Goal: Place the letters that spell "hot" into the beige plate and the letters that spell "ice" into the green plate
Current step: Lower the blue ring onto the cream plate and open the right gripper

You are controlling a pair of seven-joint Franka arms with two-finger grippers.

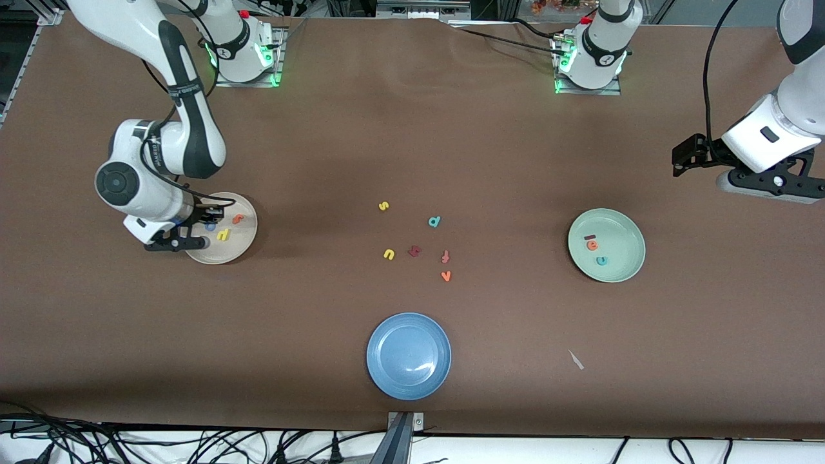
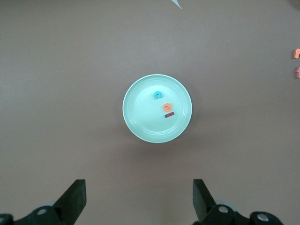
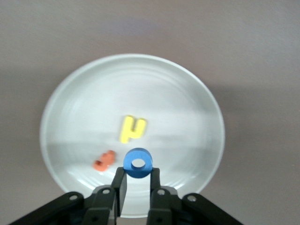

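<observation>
I see broad bare tabletop between the two bases, an easy lane for either arm. Mid-table a loose cluster blocks low passes: yellow s, teal d, yellow u, dark red letter, reddish f-like letter, orange v. The blue plate sits nearer the camera. The right end effector crowds the beige plate; the green plate lies unobstructed from above.

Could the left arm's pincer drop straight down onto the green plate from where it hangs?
Probably yes: the left pincer hangs open near the green plate, with only bare table between them.
</observation>
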